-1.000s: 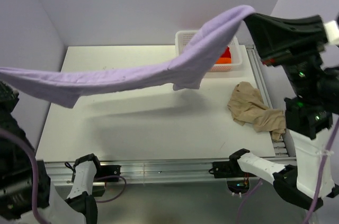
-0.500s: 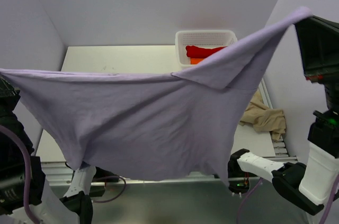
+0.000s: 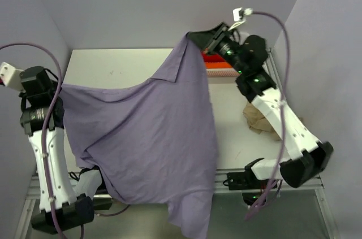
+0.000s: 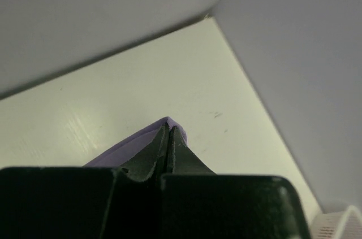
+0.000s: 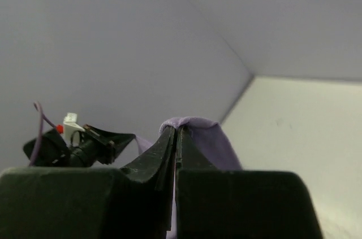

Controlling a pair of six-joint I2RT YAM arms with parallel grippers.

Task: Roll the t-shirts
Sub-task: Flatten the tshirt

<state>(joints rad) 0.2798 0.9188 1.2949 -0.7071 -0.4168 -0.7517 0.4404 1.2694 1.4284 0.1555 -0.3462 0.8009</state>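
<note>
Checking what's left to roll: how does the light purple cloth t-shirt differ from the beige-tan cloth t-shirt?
The light purple t-shirt hangs spread, pinched by the left gripper and right gripper; the beige-tan t-shirt lies crumpled on the white table, ungripped. The purple one drapes past the near edge; the beige one sits near the right edge. Neither is rolled.

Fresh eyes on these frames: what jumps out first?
The lavender t-shirt, held aloft over the table and hanging past its near edge. The left pincer is shut on one corner at the left, the right pincer on another at the back. A beige t-shirt lies crumpled at right.
</note>
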